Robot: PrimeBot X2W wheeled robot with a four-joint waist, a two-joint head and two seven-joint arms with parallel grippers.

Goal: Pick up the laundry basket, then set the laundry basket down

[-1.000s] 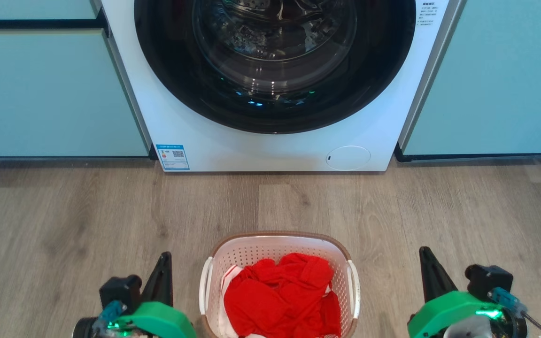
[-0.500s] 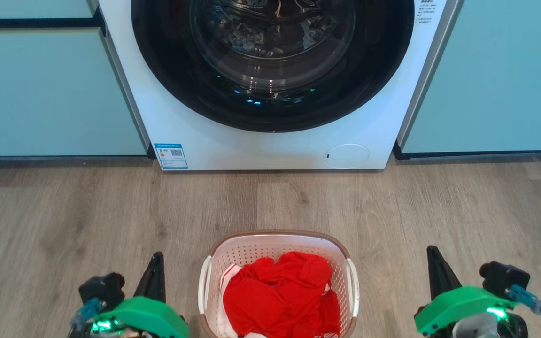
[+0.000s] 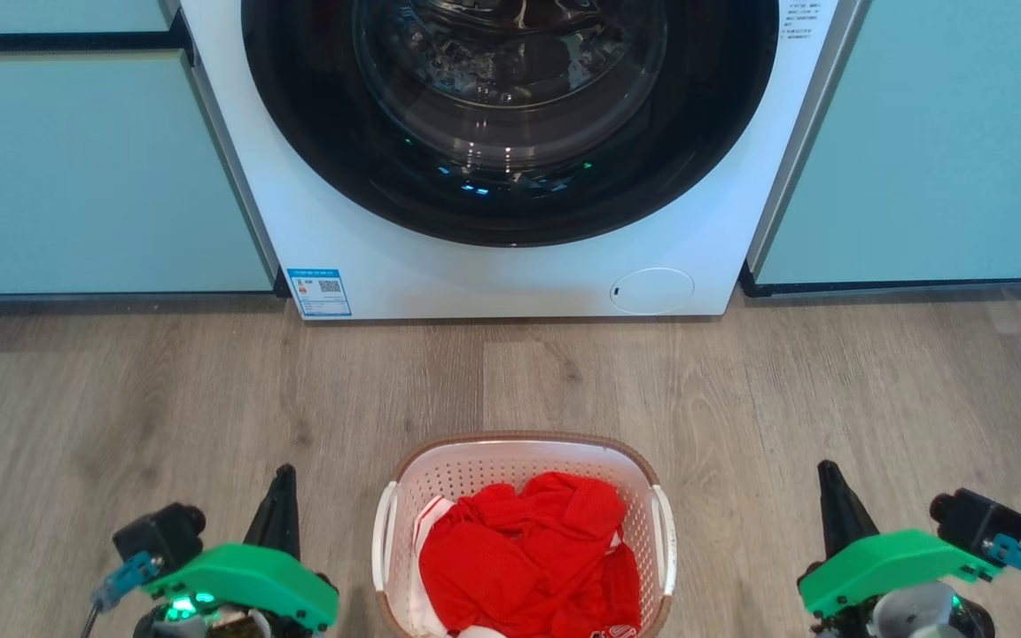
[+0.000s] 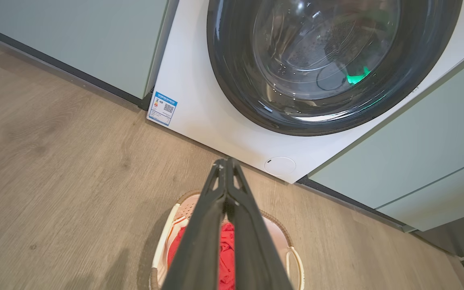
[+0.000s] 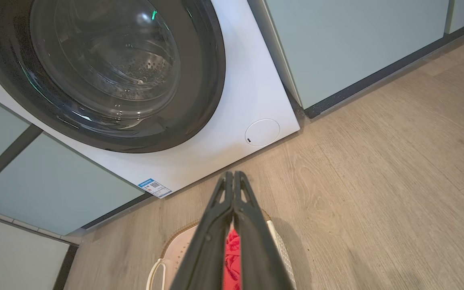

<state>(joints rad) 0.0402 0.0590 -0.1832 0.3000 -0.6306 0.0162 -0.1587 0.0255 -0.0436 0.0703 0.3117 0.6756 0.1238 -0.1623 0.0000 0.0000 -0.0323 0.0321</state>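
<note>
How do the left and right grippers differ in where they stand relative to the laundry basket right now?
The left gripper stands left of the laundry basket, the right gripper right of it. The left gripper is nearer the basket; the right gripper leaves a wider strip of floor before it. Shared: both are shut, tips meeting, holding nothing, touching nothing, fingers pointing toward the washing machine.

Wood-look floor [image 3: 120, 399] carries the laundry basket [image 3: 493, 470] before the washing machine [image 3: 493, 275]
</note>
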